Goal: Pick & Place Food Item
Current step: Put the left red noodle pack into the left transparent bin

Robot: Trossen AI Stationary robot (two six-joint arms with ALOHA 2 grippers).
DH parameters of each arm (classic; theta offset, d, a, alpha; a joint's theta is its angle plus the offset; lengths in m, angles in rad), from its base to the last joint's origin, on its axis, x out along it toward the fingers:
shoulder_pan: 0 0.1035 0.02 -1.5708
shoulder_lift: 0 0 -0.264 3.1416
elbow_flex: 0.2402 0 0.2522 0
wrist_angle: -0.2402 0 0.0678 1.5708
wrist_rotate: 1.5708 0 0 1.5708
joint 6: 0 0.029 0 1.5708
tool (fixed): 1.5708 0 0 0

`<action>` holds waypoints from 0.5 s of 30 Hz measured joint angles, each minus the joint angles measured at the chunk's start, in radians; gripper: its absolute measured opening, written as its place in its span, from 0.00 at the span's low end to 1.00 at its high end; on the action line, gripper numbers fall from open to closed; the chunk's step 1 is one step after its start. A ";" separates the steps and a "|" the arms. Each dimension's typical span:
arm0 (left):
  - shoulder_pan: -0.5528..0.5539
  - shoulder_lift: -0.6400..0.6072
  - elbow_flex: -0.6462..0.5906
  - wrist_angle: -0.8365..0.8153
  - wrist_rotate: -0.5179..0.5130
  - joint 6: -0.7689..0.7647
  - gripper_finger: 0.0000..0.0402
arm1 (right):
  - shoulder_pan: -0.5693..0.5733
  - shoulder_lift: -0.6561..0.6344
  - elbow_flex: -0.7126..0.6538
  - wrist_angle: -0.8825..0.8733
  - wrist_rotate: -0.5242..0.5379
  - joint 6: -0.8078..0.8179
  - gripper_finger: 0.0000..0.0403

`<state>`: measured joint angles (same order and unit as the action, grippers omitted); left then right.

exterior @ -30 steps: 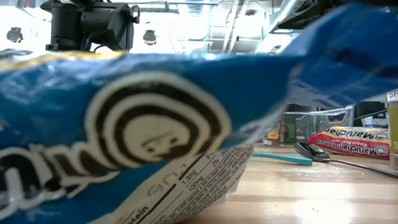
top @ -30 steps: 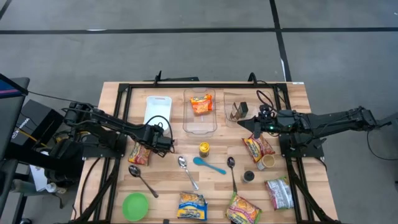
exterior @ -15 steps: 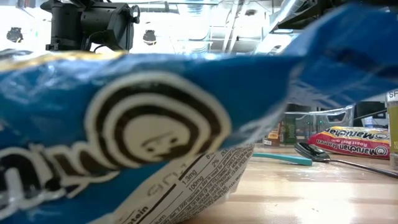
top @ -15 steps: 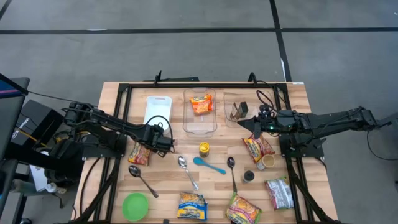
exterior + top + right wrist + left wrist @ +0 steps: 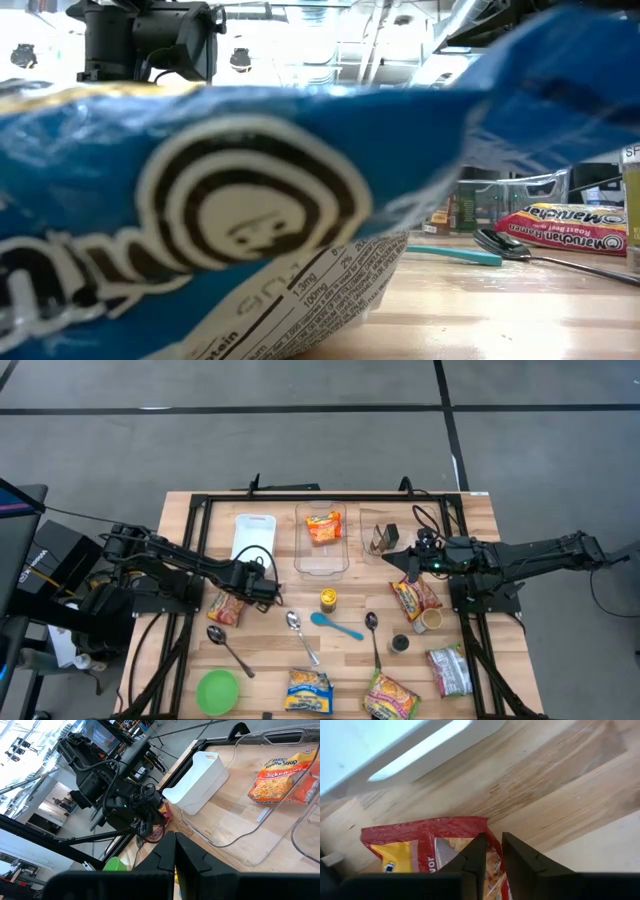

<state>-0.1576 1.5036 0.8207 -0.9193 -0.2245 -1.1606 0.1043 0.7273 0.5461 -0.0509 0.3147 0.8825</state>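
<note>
A red noodle packet lies flat on the wooden table, left of centre. My left gripper is down at the packet's right edge and nearly shut on it; the left wrist view shows the packet between the fingers. My right gripper is shut and empty, above the table to the right of a clear tub. The tub holds a chicken noodle soup packet, which also shows in the right wrist view. My left gripper pinches the red packet's right edge, near its far corner, between its two fingers. The fingers come from above, slanting down. The packet lies flat on the table.
A white bin stands left of the clear tub. A yellow-lidded jar, spoons, a blue scoop, a green bowl and several more packets lie about. A blue packet fills most of the low view.
</note>
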 joint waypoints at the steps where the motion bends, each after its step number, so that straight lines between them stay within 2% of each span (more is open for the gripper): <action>1: 0.000 0.000 0.000 0.011 0.000 0.000 0.11 | 0.000 0.000 0.000 0.000 0.000 0.000 0.00; 7: 0.000 0.000 0.000 0.040 0.000 0.001 0.01 | 0.000 0.000 0.000 0.000 0.000 0.000 0.00; 15: -0.005 -0.022 0.000 0.039 0.004 0.025 0.00 | 0.000 0.000 0.000 0.000 0.000 0.000 0.00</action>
<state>-0.1626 1.4812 0.8211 -0.8806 -0.2207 -1.1355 0.1047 0.7273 0.5461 -0.0505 0.3149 0.8825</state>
